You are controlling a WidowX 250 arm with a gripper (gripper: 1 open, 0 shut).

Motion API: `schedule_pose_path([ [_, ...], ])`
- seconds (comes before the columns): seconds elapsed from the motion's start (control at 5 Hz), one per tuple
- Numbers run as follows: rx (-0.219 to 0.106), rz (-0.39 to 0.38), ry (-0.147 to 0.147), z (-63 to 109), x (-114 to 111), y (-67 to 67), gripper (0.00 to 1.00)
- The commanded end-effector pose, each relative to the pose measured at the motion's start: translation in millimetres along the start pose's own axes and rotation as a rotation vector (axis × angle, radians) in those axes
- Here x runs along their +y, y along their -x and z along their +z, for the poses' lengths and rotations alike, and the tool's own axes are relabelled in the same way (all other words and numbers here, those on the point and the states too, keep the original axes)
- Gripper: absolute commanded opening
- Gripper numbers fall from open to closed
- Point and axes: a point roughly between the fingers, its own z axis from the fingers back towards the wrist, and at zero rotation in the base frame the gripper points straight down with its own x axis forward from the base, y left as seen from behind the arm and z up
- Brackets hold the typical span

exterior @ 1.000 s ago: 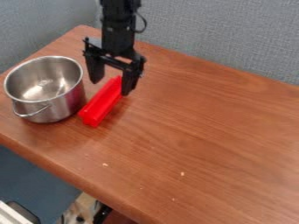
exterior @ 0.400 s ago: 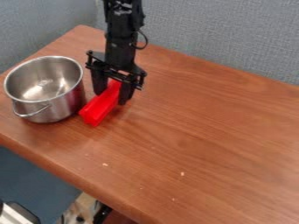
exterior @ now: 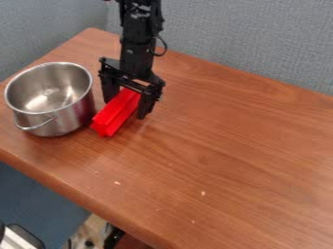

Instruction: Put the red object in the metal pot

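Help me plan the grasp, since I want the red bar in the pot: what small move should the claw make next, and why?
Probably close the claw. Its jaws stand open and low over the far end of the red bar, one finger on each side, and the bar lies flat on the table, not gripped. The pot waits beside it, apparently empty.

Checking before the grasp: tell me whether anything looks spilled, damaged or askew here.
Nothing stands out. The red object lies flat on the table beside the upright, empty metal pot, with the open gripper straddling its far end.
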Motion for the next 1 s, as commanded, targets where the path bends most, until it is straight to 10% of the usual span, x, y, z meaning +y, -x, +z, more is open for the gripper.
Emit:
schedule_pose_path([
  [0.0,-0.046,-0.007,-0.007,14.9,0,-5.8,1.00],
  [0.8,-0.088,-0.009,0.007,37.4,-4,-6.7,1.00],
])
